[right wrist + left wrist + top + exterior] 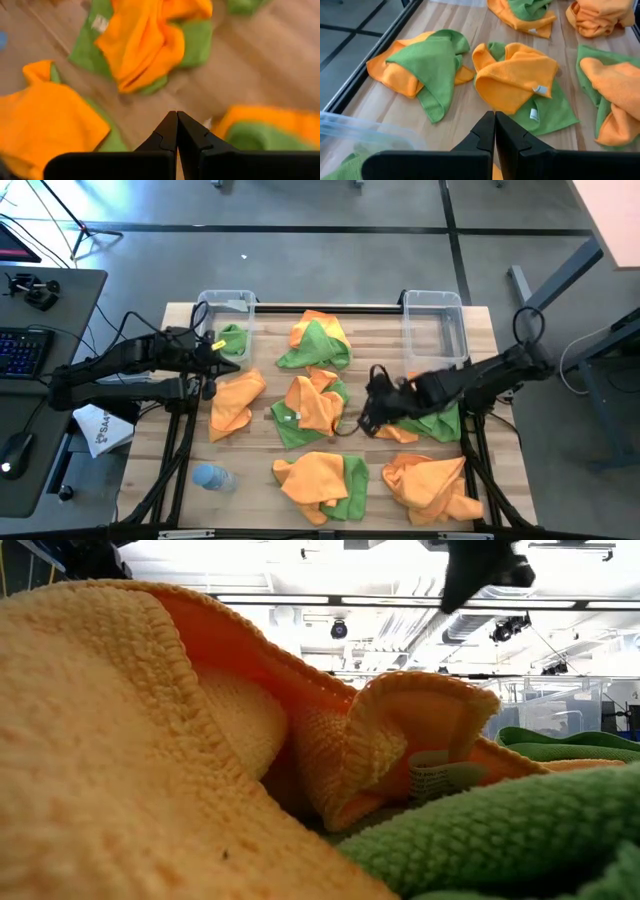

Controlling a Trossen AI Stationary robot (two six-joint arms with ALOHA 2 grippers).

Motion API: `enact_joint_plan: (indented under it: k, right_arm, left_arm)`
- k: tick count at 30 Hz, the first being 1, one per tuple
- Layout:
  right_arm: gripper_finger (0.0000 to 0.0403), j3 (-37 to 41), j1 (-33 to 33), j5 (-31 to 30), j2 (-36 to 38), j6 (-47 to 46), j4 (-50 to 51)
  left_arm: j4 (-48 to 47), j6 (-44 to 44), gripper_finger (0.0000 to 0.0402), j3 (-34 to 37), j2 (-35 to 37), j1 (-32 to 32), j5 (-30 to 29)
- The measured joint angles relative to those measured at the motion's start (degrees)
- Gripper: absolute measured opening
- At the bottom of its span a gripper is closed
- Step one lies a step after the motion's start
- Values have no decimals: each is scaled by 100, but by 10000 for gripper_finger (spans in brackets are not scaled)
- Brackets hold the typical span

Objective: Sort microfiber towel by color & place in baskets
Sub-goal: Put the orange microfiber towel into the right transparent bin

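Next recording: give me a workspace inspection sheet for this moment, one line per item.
Surface: wooden table, bare strips showing between cloths.
Job's things: orange and green towels in mixed heaps across the table; left basket holds one green towel; right basket looks empty.
Clutter: pale blue bottle at the front left.
Grippers: left pincer shut, empty, beside the left basket; right pincer shut, empty, over the middle heaps.
Cables: dark leads along both arms.
Surroundings: keyboard and mouse on a side desk.
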State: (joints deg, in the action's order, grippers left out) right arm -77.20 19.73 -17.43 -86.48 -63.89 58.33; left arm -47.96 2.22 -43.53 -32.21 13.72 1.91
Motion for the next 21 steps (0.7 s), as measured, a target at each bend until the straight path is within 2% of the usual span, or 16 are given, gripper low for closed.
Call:
enact_joint_plan:
  k: [4,10,14,16,21]
  right_arm:
    - [0,3,594,490,-11,-1537,94]
    - [0,9,1415,763,-11,-3762,414]
    - [0,12,1838,1395,-11,-5007,786]
    - [0,14,2030,1638,-11,-5208,836]
    - [4,14,2464,1804,-11,-5097,885]
  left_arm:
    - [-178,-1,0,0,-2,0,0]
    - [-200,0,0,0,-2,0,0]
    - [-199,90,0,0,-2,0,2]
    - [-200,96,0,0,-2,0,1]
    - [-200,75,0,0,-2,0,2]
